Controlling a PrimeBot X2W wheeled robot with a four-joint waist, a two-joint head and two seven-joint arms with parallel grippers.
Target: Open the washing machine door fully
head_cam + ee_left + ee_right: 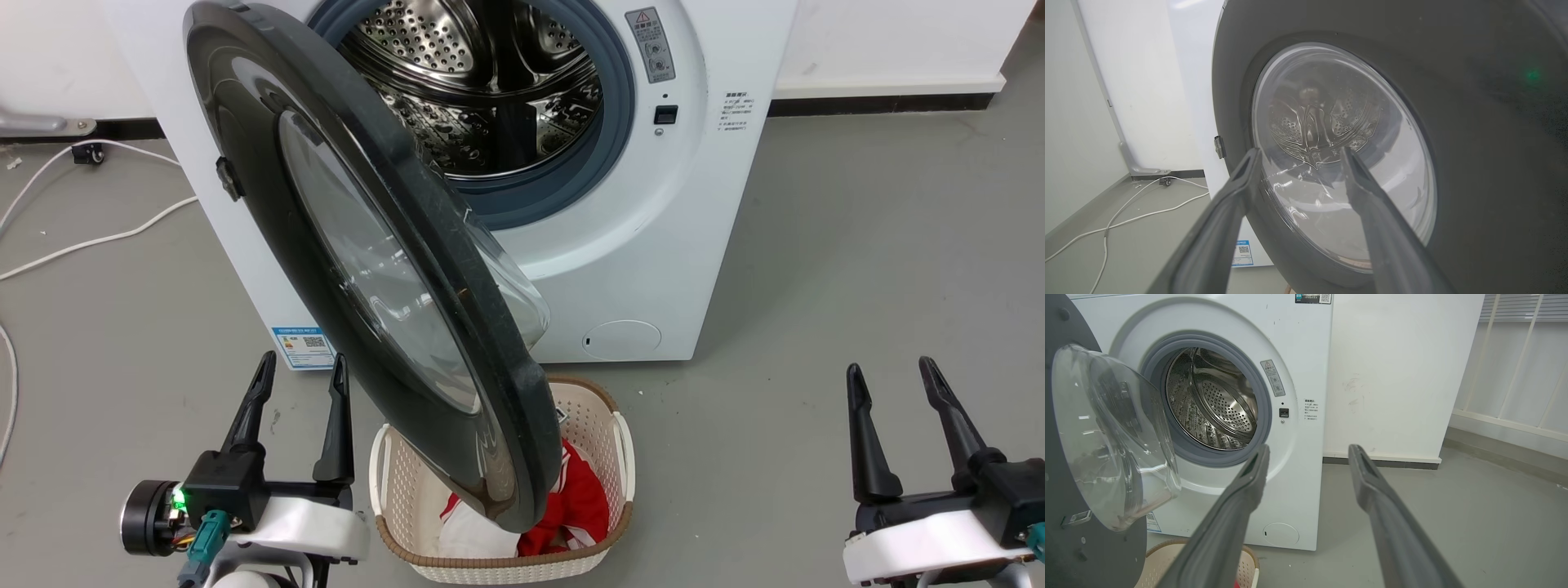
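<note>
The washing machine door [367,269] stands swung out from the washing machine [637,245]. In your head view it runs from its hinged side at 10 o'clock down to its free edge at 6 o'clock. The outer face is turned toward 8 o'clock and the clear glass bowl bulges toward 3 o'clock. The mouth of the machine is uncovered, so you can see the steel drum [482,82] inside its grey gasket [612,122].

Your left tool [303,363] sits at 7 o'clock with its two fingers spread and nothing between them. It is just beside the door's outer face. The left wrist view looks straight at the window between those fingers, and you cannot tell from it whether either finger touches the rim.

Your right tool [890,369] sits at 4 o'clock, also spread and empty, well apart from the door and over the grey floor [857,245].

A cream laundry basket [608,445] stands on the floor under the door's lower edge, at 6 o'clock, with a red garment [580,490] in it. A white cable [90,241] lies on the floor at 9 o'clock.
</note>
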